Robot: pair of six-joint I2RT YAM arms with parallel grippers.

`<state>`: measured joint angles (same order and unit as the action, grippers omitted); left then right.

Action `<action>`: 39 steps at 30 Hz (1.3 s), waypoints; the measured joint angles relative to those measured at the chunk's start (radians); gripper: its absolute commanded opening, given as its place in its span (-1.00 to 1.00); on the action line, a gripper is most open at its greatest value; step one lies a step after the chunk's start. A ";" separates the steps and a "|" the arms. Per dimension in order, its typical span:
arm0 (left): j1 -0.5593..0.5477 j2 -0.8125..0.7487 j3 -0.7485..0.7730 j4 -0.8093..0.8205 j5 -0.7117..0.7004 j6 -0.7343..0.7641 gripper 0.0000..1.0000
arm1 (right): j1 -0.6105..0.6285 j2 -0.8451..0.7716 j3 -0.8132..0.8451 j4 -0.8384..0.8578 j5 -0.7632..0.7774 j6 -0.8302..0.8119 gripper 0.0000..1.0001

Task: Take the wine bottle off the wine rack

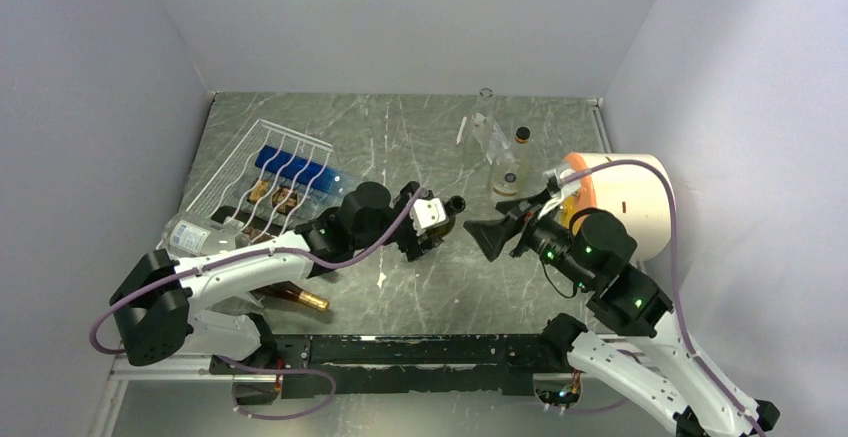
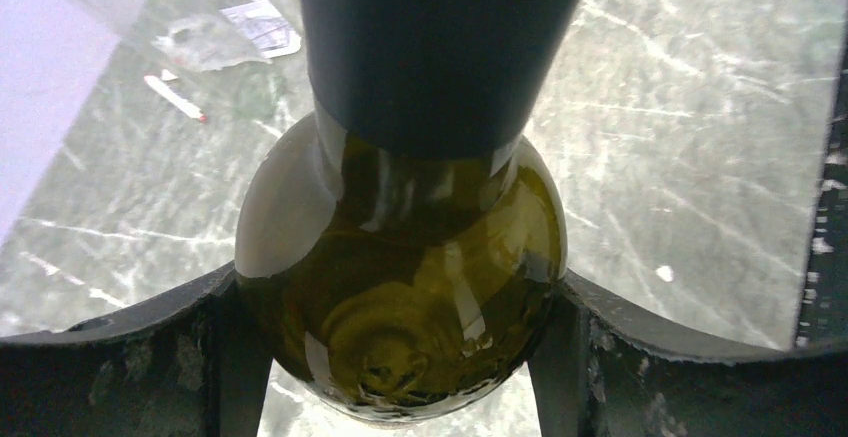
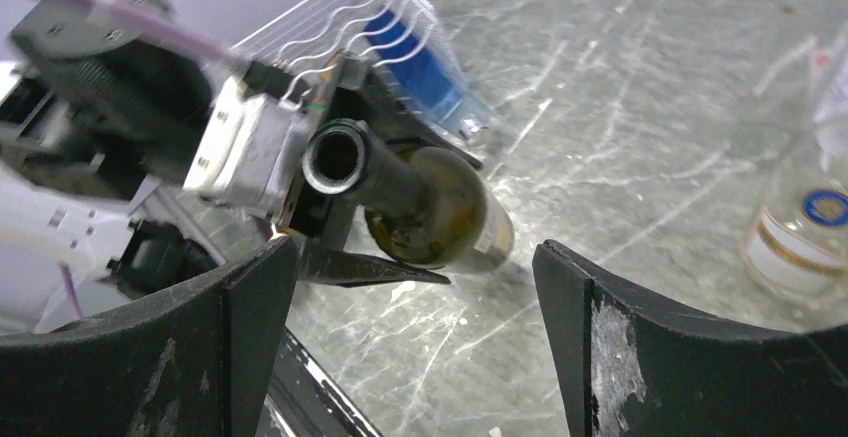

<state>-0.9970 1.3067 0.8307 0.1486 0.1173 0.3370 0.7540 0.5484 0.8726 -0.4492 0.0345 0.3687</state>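
Observation:
The wine bottle (image 1: 449, 208) is dark green glass with a black capsule on its neck. My left gripper (image 1: 428, 225) is shut on its shoulder and holds it tilted but roughly upright above the table, right of the white wire wine rack (image 1: 232, 169), neck pointing up and a little right. In the left wrist view the bottle (image 2: 400, 287) fills the gap between both fingers (image 2: 120, 357). My right gripper (image 1: 492, 236) is open and empty, facing the bottle's mouth a short way off. In the right wrist view the bottle (image 3: 430, 202) and the rack (image 3: 330, 12) lie beyond the open right gripper (image 3: 415, 342).
A blue-labelled bottle (image 1: 297, 168) and small amber bottles lie on the rack. A clear bottle (image 1: 190, 235) lies at the rack's near end, an amber one (image 1: 300, 297) near the left arm. Clear bottles (image 1: 510, 162) stand at the back. A cream cylinder with an orange face (image 1: 630, 197) is at the right.

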 measured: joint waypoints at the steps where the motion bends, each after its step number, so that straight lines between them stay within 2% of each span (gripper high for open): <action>1: 0.010 0.001 0.001 0.000 0.036 -0.019 -0.86 | 0.000 -0.024 -0.031 0.034 -0.024 -0.027 0.78; 6: 0.044 0.018 0.016 -0.004 0.221 -0.097 -0.86 | 0.000 -0.051 -0.119 0.192 -0.203 -0.168 0.67; 11: 0.048 0.031 0.030 -0.005 0.339 -0.133 -0.86 | 0.000 0.006 -0.166 0.328 -0.339 -0.298 0.42; 13: 0.048 0.031 0.031 -0.005 0.372 -0.141 -0.86 | 0.000 0.040 -0.166 0.358 -0.360 -0.328 0.27; 14: 0.048 0.031 0.031 -0.006 0.383 -0.143 -0.86 | 0.000 0.057 -0.166 0.373 -0.366 -0.340 0.13; 17: 0.049 0.031 0.031 -0.010 0.412 -0.144 -0.86 | 0.000 0.091 -0.166 0.407 -0.380 -0.359 -0.05; 18: 0.049 0.031 0.031 -0.012 0.416 -0.144 -0.86 | 0.000 0.096 -0.166 0.414 -0.380 -0.359 -0.18; 19: 0.049 0.031 0.031 -0.014 0.421 -0.144 -0.86 | 0.000 0.101 -0.166 0.425 -0.383 -0.362 -0.49; 20: 0.049 0.031 0.031 -0.016 0.424 -0.144 -0.81 | 0.000 0.105 -0.166 0.433 -0.383 -0.366 -0.73; 21: 0.049 0.031 0.032 -0.019 0.425 -0.148 -0.60 | 0.000 0.108 -0.166 0.438 -0.384 -0.366 -0.91; 22: 0.050 0.031 0.033 -0.027 0.431 -0.150 -0.31 | 0.000 0.111 -0.166 0.440 -0.385 -0.365 -1.00; 23: 0.051 0.031 0.036 -0.031 0.432 -0.154 0.09 | 0.001 0.112 -0.166 0.443 -0.384 -0.366 -1.00; 24: 0.051 0.031 0.038 -0.032 0.430 -0.154 0.97 | 0.001 0.113 -0.166 0.445 -0.382 -0.363 -1.00; 25: 0.051 0.031 0.040 -0.032 0.426 -0.155 0.90 | 0.001 0.111 -0.166 0.447 -0.378 -0.359 -1.00; 28: 0.052 0.018 0.047 -0.027 0.391 -0.161 0.89 | 0.001 0.107 -0.166 0.424 -0.339 -0.340 -1.00; 33: 0.051 -0.069 0.044 -0.009 0.275 -0.150 0.89 | 0.001 0.100 -0.161 0.372 -0.175 -0.313 -1.00; 36: 0.052 -0.175 0.018 0.046 0.163 -0.129 0.89 | 0.001 0.105 -0.145 0.332 -0.045 -0.308 -1.00; 39: 0.051 -0.278 -0.025 0.131 -0.021 -0.106 0.89 | 0.000 0.135 -0.117 0.320 0.061 -0.313 -1.00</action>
<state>-0.9455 1.0286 0.8055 0.2798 0.0967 0.2314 0.7544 0.6830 0.7551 -0.1291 0.0959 0.0555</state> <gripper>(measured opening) 0.946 0.366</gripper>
